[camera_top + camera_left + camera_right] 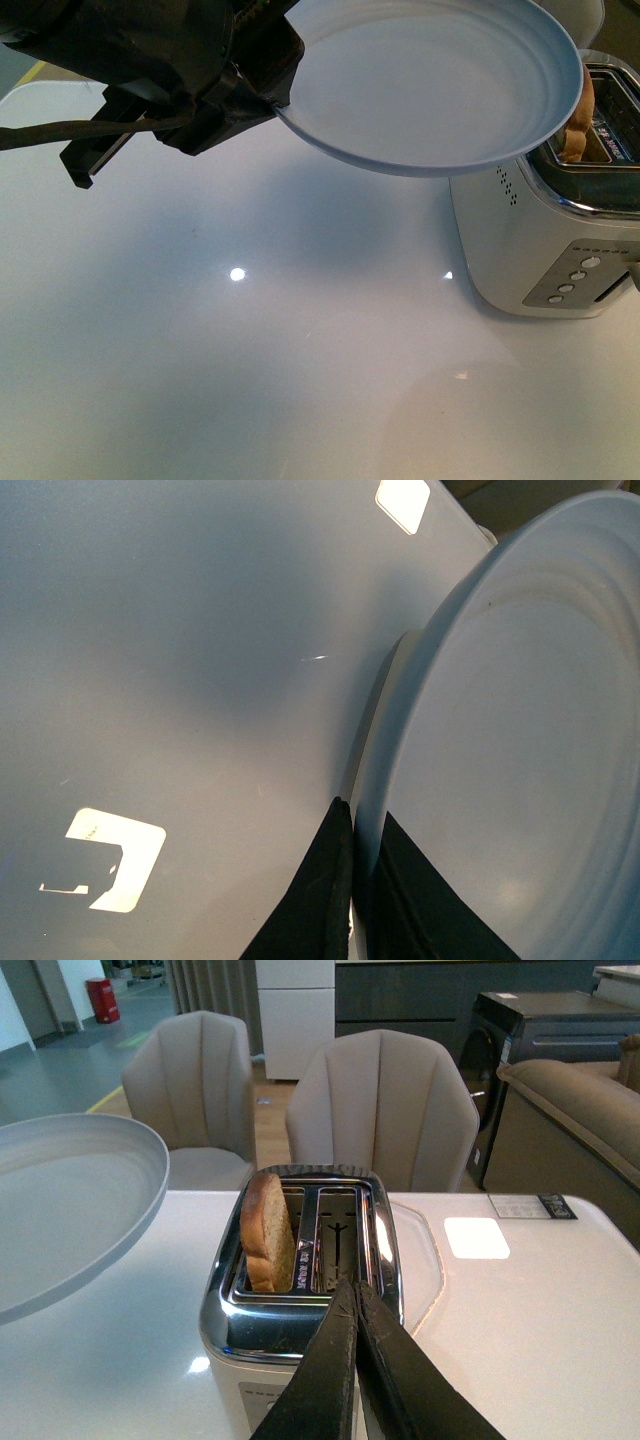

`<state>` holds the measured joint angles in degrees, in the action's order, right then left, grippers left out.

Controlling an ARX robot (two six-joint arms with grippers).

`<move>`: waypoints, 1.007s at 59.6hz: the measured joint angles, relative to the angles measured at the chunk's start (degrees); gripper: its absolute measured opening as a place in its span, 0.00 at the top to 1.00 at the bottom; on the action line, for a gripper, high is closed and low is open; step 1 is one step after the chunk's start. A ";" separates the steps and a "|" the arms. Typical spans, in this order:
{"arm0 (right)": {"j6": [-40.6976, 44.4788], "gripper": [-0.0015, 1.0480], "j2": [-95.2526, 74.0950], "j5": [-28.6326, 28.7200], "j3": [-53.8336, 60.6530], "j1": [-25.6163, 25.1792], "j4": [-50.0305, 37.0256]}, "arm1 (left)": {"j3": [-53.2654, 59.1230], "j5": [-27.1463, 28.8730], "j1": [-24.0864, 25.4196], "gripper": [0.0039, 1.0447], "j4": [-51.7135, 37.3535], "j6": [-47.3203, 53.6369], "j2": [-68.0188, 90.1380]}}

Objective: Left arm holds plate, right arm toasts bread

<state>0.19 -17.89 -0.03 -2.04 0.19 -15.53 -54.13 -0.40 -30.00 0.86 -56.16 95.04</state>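
Left black gripper (268, 85) clamps rim of round pale-blue plate (430, 80), airborne left of chrome toaster (540, 240). Brown-crusted bread slice (268, 1235) stands in left slot. Right black gripper (355, 1288) closed, empty.

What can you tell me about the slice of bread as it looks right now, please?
The bread is a single light brown wholemeal slice with a darker crust and rounded top. It stands nearly upright in the toaster slot nearer the plate, its upper part sticking out above the chrome top; the other slot is empty. Only the toaster touches it; the right gripper, jaws shut, is clear of it.
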 joint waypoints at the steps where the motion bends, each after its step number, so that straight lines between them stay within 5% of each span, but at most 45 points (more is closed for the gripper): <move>1: 0.00 0.98 0.31 -0.02 0.28 0.00 -0.22 | 0.00 0.02 -0.02 0.98 0.00 0.00 0.00; 31: 0.00 0.98 7.89 0.00 0.72 0.00 5.49 | 0.02 0.04 -0.28 0.98 0.00 0.00 0.00; 38: 0.00 0.98 15.67 -0.04 0.70 0.00 14.78 | 0.02 0.11 -0.33 0.98 0.00 0.00 0.00; 56: 0.00 0.98 17.51 -0.09 0.70 0.00 15.45 | 0.04 0.24 -0.48 0.98 0.00 0.02 -0.02; 60: 0.00 0.86 17.53 -0.09 0.70 0.00 15.45 | 0.04 0.22 -0.50 0.98 0.00 0.02 -0.02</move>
<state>0.19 -0.36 -0.12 -1.34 0.19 -0.08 -54.08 -0.19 -30.50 0.86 -56.14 95.02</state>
